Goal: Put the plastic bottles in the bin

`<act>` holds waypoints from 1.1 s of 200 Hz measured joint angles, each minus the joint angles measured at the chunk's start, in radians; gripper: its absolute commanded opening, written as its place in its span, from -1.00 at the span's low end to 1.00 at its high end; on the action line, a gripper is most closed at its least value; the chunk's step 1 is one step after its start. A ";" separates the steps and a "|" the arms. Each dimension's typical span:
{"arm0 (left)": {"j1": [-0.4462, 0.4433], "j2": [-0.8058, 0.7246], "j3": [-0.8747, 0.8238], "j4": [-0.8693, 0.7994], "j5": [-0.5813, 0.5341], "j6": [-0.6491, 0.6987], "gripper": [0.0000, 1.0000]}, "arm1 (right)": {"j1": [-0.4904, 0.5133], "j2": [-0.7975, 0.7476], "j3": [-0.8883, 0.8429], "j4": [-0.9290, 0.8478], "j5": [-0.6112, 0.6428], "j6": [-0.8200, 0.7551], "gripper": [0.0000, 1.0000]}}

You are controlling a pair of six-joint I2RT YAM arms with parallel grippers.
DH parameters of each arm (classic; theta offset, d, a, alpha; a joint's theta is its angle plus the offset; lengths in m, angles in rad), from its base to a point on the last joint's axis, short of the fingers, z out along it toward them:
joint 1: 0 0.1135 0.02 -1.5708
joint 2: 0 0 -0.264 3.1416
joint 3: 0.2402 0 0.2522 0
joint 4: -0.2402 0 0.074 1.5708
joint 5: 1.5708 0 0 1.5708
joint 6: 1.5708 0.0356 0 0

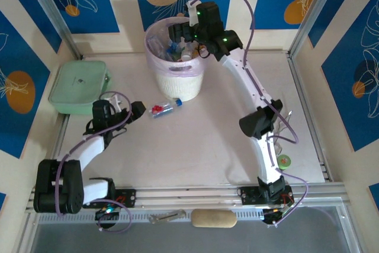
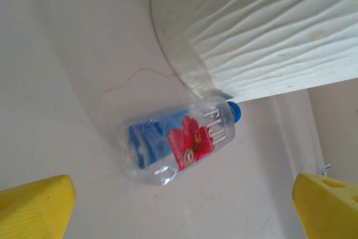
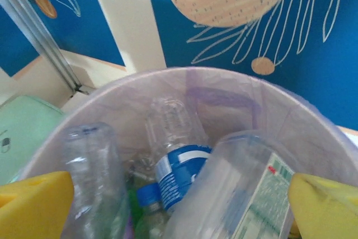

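Lying on its side on the table (image 1: 207,146), one red-labelled bottle (image 1: 164,108) (image 2: 179,141) with a blue cap rests just beside the foot of the bin (image 1: 183,84), at about 6 o'clock from it. The other bottles (image 3: 179,155) are piled inside the bin's purple bag. At 9 o'clock from the lone bottle, the left gripper (image 1: 131,109) (image 2: 182,205) faces it, jaws spread wide, holding nothing. The right gripper (image 1: 188,35) (image 3: 179,205) hangs over the bin's mouth, jaws also wide. A green box (image 1: 77,84) sits at the bin's 9 o'clock.

red-labelled bottle (image 2: 180,144) lying beside bin (image 2: 268,37)
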 measured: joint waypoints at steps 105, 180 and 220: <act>-0.040 0.354 0.199 0.264 0.133 -0.019 0.99 | 0.048 -0.653 -1.052 0.254 0.019 0.038 0.98; -0.131 0.507 0.311 0.240 0.179 0.110 0.99 | -0.101 -0.833 -1.509 0.401 0.017 0.266 0.98; -0.173 0.517 0.357 0.095 0.121 0.248 0.99 | -0.126 -0.842 -1.530 0.457 0.007 0.309 0.98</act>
